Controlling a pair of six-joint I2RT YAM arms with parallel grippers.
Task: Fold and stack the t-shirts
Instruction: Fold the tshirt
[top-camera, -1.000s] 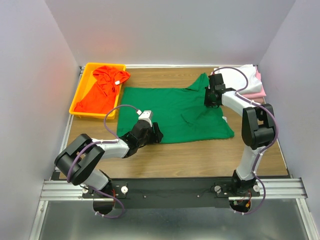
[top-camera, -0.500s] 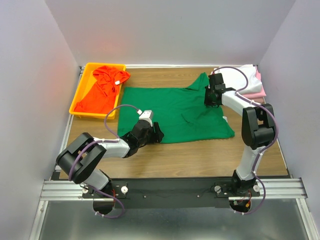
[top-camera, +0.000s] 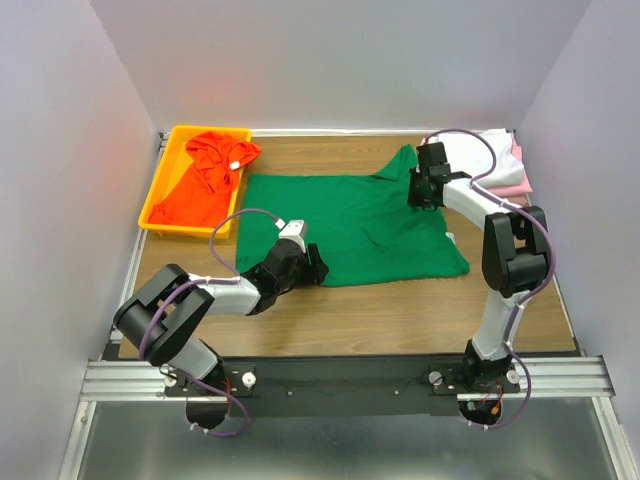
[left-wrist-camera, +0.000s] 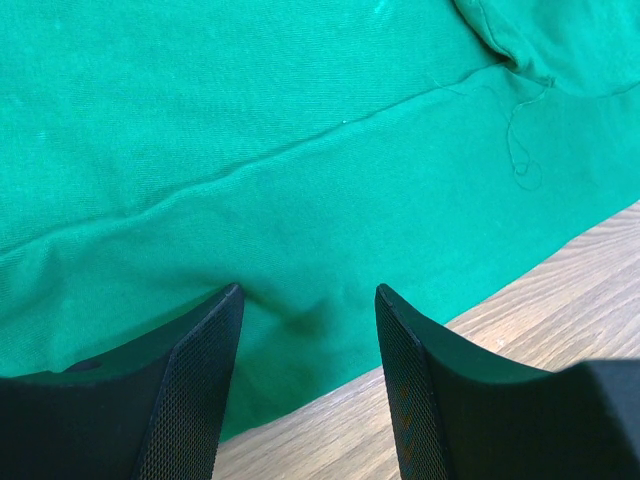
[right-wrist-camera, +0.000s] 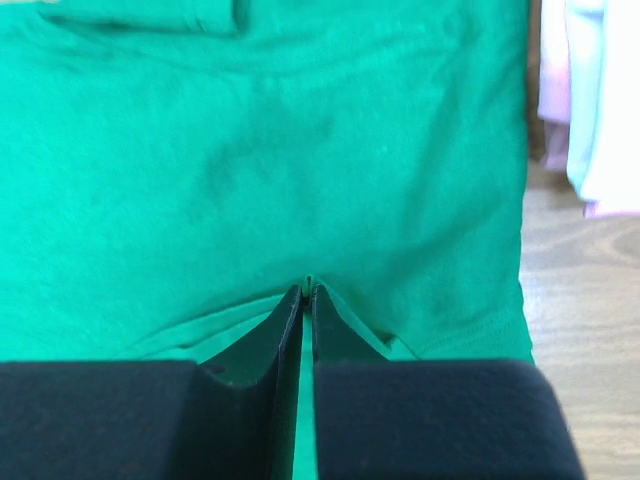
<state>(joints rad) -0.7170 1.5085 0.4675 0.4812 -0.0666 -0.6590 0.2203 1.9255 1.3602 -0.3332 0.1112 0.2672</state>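
Note:
The dark green t-shirt (top-camera: 350, 225) lies spread flat on the wooden table. My left gripper (top-camera: 312, 268) is open, its fingers (left-wrist-camera: 205, 370) pressed down on the shirt's near hem (left-wrist-camera: 300, 330). My right gripper (top-camera: 420, 196) is shut on the shirt's far right part (right-wrist-camera: 310, 285), pinching a fold of green cloth. The orange-red t-shirt (top-camera: 205, 180) with its white tag lies crumpled in the yellow tray. The white t-shirt (top-camera: 478, 158) and the pink t-shirt (top-camera: 515, 182) lie at the back right.
The yellow tray (top-camera: 160, 192) stands at the back left. White walls enclose the table on three sides. Bare wood (top-camera: 400, 310) runs along the near side, in front of the green shirt.

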